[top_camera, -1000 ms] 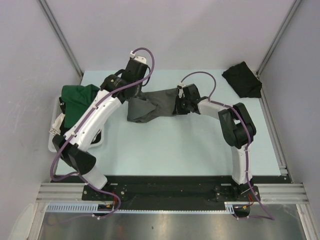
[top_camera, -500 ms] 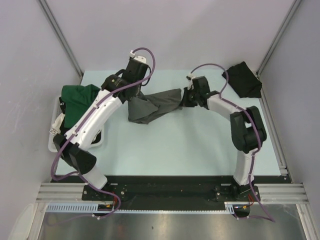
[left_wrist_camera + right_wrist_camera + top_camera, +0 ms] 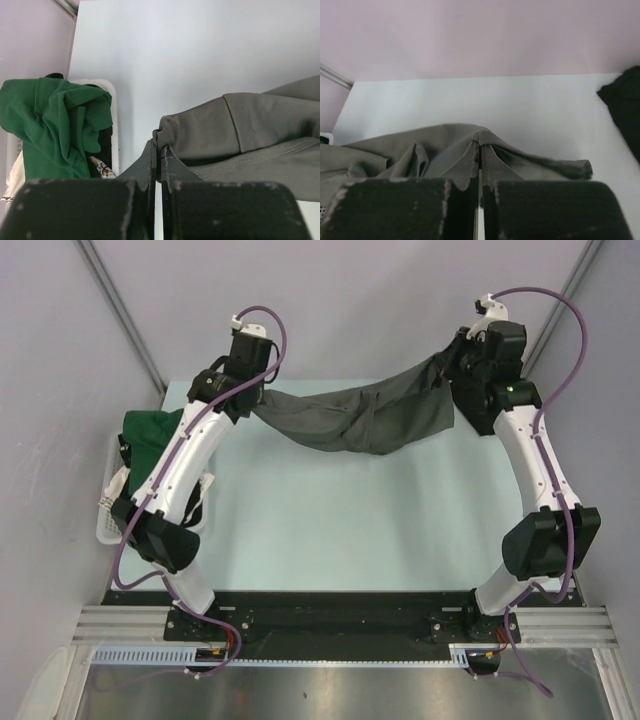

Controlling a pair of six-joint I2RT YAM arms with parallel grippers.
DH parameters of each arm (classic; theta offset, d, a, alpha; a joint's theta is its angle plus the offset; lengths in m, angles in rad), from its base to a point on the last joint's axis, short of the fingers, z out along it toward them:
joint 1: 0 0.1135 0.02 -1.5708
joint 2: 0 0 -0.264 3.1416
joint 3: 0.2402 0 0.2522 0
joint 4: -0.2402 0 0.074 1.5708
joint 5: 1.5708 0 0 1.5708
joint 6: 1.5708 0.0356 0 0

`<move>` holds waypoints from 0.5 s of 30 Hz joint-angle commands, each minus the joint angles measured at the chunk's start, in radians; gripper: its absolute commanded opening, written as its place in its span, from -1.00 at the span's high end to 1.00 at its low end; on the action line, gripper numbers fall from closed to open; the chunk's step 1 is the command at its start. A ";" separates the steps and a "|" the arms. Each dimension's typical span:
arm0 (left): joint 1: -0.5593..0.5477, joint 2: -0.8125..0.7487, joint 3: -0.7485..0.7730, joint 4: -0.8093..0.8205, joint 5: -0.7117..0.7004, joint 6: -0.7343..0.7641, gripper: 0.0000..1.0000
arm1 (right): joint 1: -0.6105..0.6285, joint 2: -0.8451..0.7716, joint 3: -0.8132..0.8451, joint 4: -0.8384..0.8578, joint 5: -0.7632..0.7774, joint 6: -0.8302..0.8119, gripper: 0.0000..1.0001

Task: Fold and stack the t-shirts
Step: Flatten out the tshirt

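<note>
Above the table (image 3: 330, 530), from overhead, the grey shirt (image 3: 360, 422) is held stretched between the left gripper (image 3: 254, 400) and right gripper (image 3: 452, 368) (sagging mid-span). At the left wrist, a bunched corner is clamped by the fingers (image 3: 147, 167); the green shirt (image 3: 50, 115) is draped over the basket (image 3: 114, 130). At the right wrist, a fold is pinched tight.

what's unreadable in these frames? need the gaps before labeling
- black t-shirt: right wrist view, cut off by the right edge; top view, not made out behind the right arm.
- white basket: top view, mostly under the left arm and green t-shirt; contents below unclear.
- grey t-shirt: bunched in every view; which part the fingers pinch cannot be told.
</note>
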 commanded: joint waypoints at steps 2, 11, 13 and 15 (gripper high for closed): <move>0.012 -0.047 0.003 0.026 -0.029 0.021 1.00 | -0.044 -0.042 0.021 -0.077 0.046 -0.043 1.00; 0.082 -0.124 -0.109 0.015 -0.131 0.016 1.00 | -0.144 -0.054 0.030 -0.084 0.058 -0.030 1.00; 0.102 -0.134 -0.115 0.008 -0.141 0.004 1.00 | -0.149 -0.053 0.040 -0.087 0.058 -0.030 1.00; 0.114 -0.141 -0.115 0.005 -0.150 -0.002 1.00 | -0.150 -0.053 0.047 -0.092 0.057 -0.030 1.00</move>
